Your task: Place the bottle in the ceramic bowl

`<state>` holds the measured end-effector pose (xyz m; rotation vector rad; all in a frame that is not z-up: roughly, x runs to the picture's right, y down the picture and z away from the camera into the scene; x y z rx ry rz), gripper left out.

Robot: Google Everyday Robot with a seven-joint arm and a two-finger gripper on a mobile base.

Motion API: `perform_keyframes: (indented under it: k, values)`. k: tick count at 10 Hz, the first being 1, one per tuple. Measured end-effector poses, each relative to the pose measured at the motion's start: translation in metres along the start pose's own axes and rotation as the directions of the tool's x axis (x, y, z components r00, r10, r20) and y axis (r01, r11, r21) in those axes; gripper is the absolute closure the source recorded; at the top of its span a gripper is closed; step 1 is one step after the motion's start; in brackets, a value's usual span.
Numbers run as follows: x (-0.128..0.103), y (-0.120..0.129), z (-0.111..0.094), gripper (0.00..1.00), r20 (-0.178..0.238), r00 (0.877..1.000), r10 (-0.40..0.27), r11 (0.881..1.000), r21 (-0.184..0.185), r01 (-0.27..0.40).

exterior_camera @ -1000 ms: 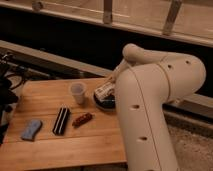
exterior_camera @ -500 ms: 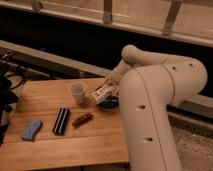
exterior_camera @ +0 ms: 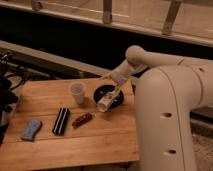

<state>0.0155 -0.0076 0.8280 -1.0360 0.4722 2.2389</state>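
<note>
The bottle (exterior_camera: 106, 102) hangs tilted over the near edge of the ceramic bowl (exterior_camera: 118, 101), its long axis slanting from upper right down to lower left, base toward the camera. The tool (exterior_camera: 114, 93) is open above the bowl. To the left on the wooden tabletop (exterior_camera: 75, 145) stand a translucent cup (exterior_camera: 77, 93), a reddish-brown packet (exterior_camera: 82, 119), a dark striped bar (exterior_camera: 61, 120) and a blue sponge (exterior_camera: 31, 129).
</note>
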Motion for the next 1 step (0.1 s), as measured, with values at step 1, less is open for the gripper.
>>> perform_keyframes:
  k: [1]
  values:
    - [-0.0006, 0.0007, 0.0050, 0.41, -0.002, 1.000, 0.021, 0.999, 0.024, -0.021]
